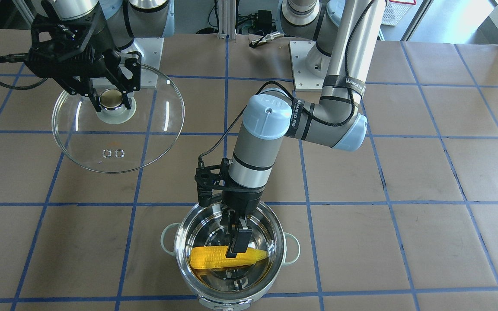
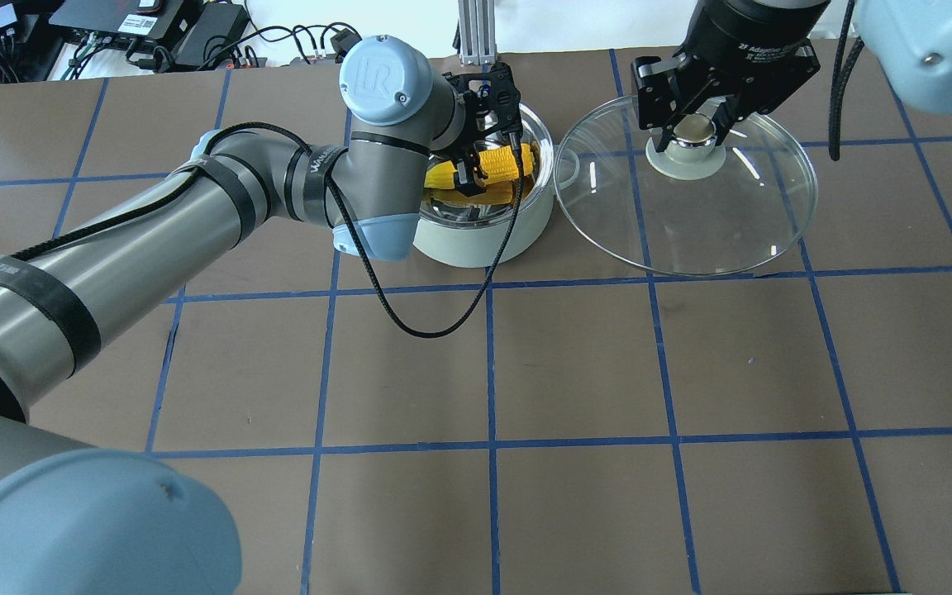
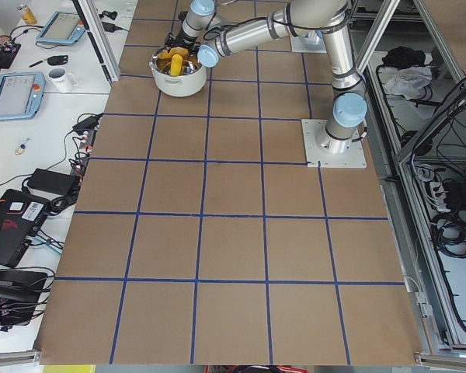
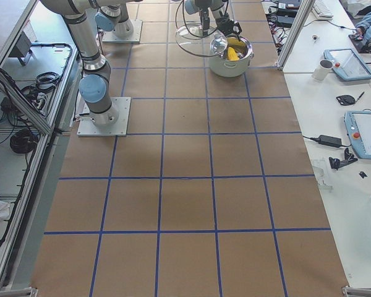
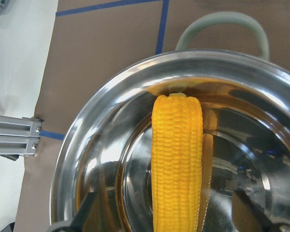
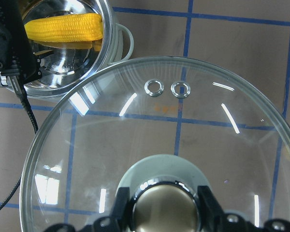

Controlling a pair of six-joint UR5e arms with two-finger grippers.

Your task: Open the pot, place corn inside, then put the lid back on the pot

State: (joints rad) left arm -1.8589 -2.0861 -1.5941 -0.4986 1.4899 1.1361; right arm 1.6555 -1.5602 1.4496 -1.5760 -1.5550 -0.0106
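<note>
The pot point(image 1: 179, 242) stands open near the table's far edge; its mint body shows in the overhead view point(image 2: 476, 244). The yellow corn point(image 1: 210, 258) lies inside it, also seen in the left wrist view point(image 5: 176, 159). My left gripper point(image 1: 238, 242) reaches down into the pot and is open. Its fingers point(image 5: 84, 210) stand wide on either side of the corn without touching it. My right gripper point(image 1: 111, 98) is shut on the beige knob point(image 6: 165, 208) of the glass lid point(image 1: 145, 129). It holds the lid tilted above the table beside the pot.
A black cable point(image 2: 435, 326) loops from the left wrist over the table in front of the pot. The lid's rim point(image 2: 563, 178) comes close to the pot's side handle. The arm base plates point(image 1: 318, 65) stand at the robot's side of the table.
</note>
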